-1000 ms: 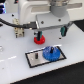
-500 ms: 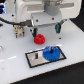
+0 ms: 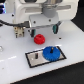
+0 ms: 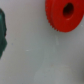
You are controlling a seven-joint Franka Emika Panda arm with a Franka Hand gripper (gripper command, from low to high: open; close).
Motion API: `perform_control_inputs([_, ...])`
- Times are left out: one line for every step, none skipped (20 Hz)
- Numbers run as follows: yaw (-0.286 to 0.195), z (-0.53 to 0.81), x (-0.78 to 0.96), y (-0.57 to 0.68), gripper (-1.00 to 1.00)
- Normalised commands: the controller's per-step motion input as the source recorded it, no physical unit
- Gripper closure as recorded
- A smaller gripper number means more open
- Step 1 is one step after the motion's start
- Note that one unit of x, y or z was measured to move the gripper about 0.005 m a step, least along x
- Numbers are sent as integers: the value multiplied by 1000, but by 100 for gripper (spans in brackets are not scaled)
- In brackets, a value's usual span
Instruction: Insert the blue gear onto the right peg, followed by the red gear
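Note:
The blue gear [image 3: 50, 52] lies flat on the right part of the grey black-edged plate [image 3: 35, 61]. It covers the spot of the right peg, which sticks up through its centre hole. The red gear [image 3: 39, 39] rests on the white table just behind the plate's left half. In the wrist view the red gear [image 4: 65, 12] shows its dark centre hole. My gripper [image 3: 44, 30] hangs above and just behind the red gear, open, with nothing between its dark fingers [image 3: 34, 31].
A small tan and dark block [image 3: 19, 32] stands at the exterior view's left, close to the red gear. Dark cables [image 3: 7, 22] run in front of it. A dark green shape [image 4: 2, 30] sits at the wrist picture's edge.
The gripper has shifted slightly to the exterior view's left since a second ago. The blue gear stays on the plate and the red gear stays on the table.

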Motion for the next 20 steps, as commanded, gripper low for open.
perform_control_inputs([0,-16,3,-175,-100])
perform_control_inputs([0,-245,-299,-76,-100])
perform_control_inputs([0,-62,-68,-110,-100])
perform_control_inputs([0,-81,-12,-103,-100])
perform_control_inputs([0,-152,-122,-23,-100])
perform_control_inputs([0,-129,-118,-78,-100])
perform_control_inputs([0,-113,-66,-54,-100])
perform_control_inputs([0,-177,-66,-89,-100])
perform_control_inputs([0,-137,-75,-54,-100])
perform_control_inputs([0,-171,-74,-83,-100])
perform_control_inputs([0,-118,-111,-87,-100])
perform_control_inputs([0,-88,-79,-84,-100])
perform_control_inputs([0,-132,-34,-89,-100])
perform_control_inputs([0,-140,-68,-74,-100])
perform_control_inputs([0,-149,-142,-108,-100])
perform_control_inputs([0,-236,-198,2,-100])
perform_control_inputs([0,-113,-45,-100,-100])
perform_control_inputs([0,-196,-144,-110,-100])
perform_control_inputs([0,-188,-32,-50,-100])
perform_control_inputs([0,-6,0,0,-100])
